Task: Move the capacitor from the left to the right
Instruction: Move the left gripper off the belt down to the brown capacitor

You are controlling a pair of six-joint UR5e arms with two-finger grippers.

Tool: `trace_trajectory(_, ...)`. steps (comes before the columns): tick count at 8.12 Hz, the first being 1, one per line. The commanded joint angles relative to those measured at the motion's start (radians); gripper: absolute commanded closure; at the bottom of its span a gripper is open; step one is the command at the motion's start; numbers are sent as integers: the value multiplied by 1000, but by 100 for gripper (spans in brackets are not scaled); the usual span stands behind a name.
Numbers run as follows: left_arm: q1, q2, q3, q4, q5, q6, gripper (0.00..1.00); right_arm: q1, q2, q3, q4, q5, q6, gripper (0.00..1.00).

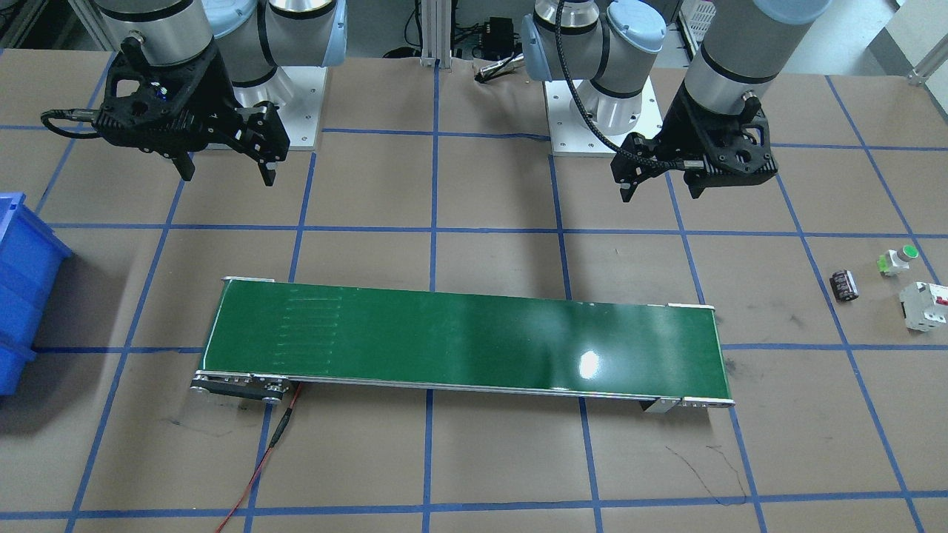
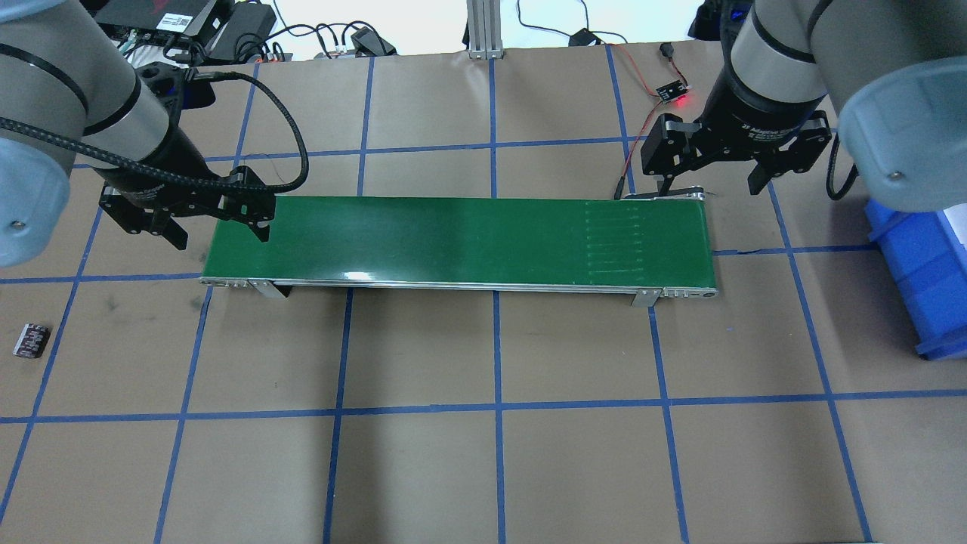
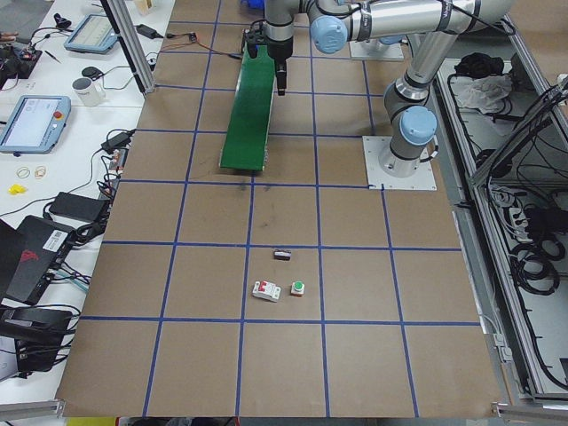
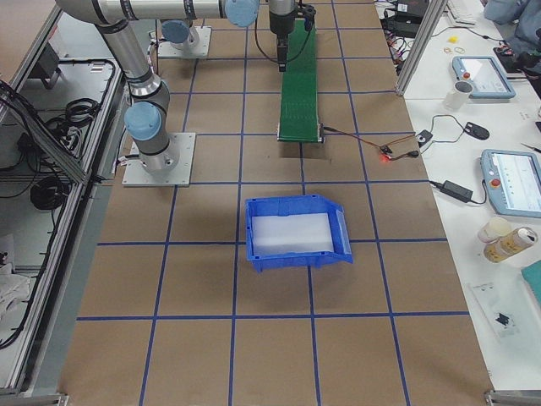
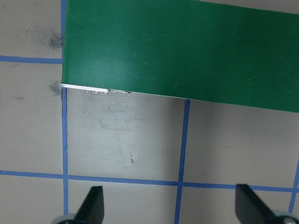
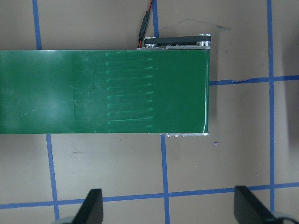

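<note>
The capacitor (image 1: 844, 285) is a small dark cylinder with pale markings. It lies on its side on the brown table at the robot's far left, and also shows in the overhead view (image 2: 32, 340) and the exterior left view (image 3: 283, 256). My left gripper (image 2: 220, 238) is open and empty, hovering above the left end of the green conveyor belt (image 2: 453, 238), well apart from the capacitor. In the left wrist view its fingertips (image 5: 93, 207) frame bare table. My right gripper (image 2: 710, 185) is open and empty above the belt's right end, and the right wrist view (image 6: 170, 207) shows it open too.
A green-capped white push button (image 1: 898, 260) and a white breaker with a red switch (image 1: 924, 305) lie just beyond the capacitor. A blue bin (image 2: 922, 279) stands at the robot's right. A red-black wire (image 1: 266, 451) runs from the belt's right end.
</note>
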Motion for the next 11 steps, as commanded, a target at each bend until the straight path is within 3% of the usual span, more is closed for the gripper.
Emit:
trace_trajectory(1, -2, 2, -2, -3, -2, 0, 0, 0, 0, 0, 0, 0, 0, 0)
trace_trajectory(4, 29, 4, 3, 6, 3, 143, 0, 0, 2, 0, 0, 0, 0, 0)
trace_trajectory(5, 104, 1, -8, 6, 5, 246, 0, 0, 2, 0, -2, 4, 0, 0)
trace_trajectory(6, 249, -10, -19, 6, 5, 315, 0, 0, 2, 0, -2, 1, 0, 0)
trace_trajectory(8, 513, -106, -19, 46, -3, 528, 0, 0, 2, 0, -2, 0, 0, 0)
trace_trajectory(9, 575, -183, -20, 192, 7, 689, 0, -2, 2, 0, 0, -3, 0, 0)
trace_trajectory(11, 697, -263, -22, 255, 24, 865, 0, -2, 2, 0, 0, -2, 0, 0)
